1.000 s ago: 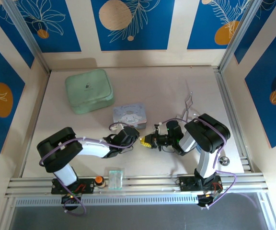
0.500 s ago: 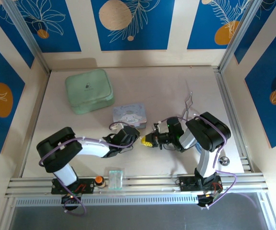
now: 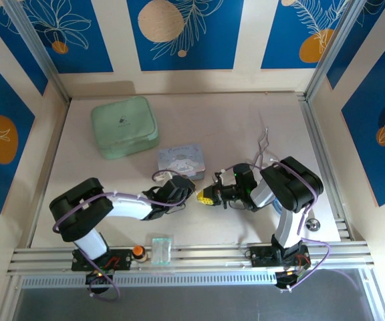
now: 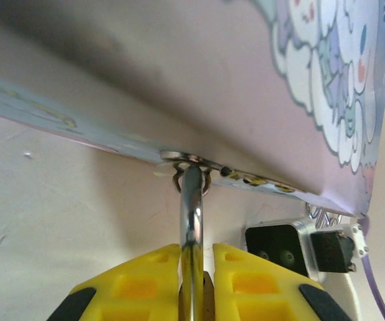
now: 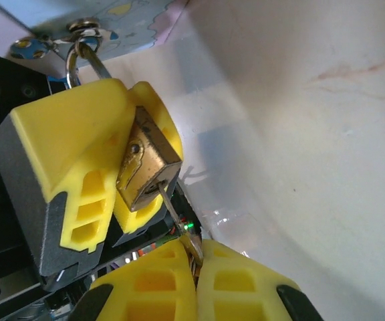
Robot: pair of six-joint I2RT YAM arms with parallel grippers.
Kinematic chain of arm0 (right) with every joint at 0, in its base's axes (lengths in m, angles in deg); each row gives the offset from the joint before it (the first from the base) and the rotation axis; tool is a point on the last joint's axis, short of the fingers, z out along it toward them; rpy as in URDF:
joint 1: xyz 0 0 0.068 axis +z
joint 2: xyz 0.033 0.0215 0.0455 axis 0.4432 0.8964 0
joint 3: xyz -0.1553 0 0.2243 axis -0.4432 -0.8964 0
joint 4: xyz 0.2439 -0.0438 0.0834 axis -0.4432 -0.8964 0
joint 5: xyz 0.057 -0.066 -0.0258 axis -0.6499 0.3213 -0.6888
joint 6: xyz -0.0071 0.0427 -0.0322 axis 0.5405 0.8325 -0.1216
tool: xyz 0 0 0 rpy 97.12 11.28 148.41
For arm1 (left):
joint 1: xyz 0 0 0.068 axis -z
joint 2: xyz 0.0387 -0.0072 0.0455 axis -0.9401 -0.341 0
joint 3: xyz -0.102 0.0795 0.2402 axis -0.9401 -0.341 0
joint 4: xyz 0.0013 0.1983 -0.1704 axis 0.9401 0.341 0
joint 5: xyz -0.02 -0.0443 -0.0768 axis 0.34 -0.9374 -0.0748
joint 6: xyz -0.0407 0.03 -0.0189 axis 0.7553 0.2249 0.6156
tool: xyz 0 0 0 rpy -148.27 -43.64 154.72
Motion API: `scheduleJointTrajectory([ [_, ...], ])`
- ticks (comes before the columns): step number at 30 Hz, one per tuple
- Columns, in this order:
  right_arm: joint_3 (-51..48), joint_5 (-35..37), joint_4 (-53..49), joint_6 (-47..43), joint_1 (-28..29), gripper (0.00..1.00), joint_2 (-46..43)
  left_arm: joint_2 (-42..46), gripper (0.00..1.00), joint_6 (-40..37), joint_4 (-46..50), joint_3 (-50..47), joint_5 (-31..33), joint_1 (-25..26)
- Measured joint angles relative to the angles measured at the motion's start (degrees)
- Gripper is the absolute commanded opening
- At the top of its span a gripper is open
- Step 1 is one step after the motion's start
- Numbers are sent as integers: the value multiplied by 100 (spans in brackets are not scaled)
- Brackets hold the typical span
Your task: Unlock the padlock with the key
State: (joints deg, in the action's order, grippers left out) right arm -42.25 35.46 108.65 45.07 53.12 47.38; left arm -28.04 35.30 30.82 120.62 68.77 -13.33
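My left end effector (image 4: 192,271) gripped the padlock (image 5: 146,166). The left wrist view showed its shackle rising from between my fingers through the ring on the blue tin (image 4: 199,87). The right wrist view showed the brass body. Just ahead of my right end effector (image 5: 196,267), pinched on the key (image 5: 171,207), the key's tip met the padlock.

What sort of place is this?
Probably a small robot test booth: a pale tabletop framed by silver aluminium rails, walled with blue leaf-printed panels, two black-and-white robot arms bolted at its edge.
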Motion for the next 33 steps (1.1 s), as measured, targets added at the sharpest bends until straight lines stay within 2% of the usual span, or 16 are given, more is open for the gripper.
scheduleJointTrajectory([
  [10, 107, -282, -46, 227, -50, 0, 66, 114, 0, -107, -35, -72, 2, -4],
  [17, 109, -428, 286, 531, -94, 0, 186, 118, 0, -289, -17, -63, 0, -4],
  [24, 153, -48, -629, 356, 79, 0, -289, 118, 0, -343, 116, -28, -37, -4],
  [33, 221, 160, -743, 358, 229, 0, -286, 111, 0, -341, 221, -28, -31, -39],
])
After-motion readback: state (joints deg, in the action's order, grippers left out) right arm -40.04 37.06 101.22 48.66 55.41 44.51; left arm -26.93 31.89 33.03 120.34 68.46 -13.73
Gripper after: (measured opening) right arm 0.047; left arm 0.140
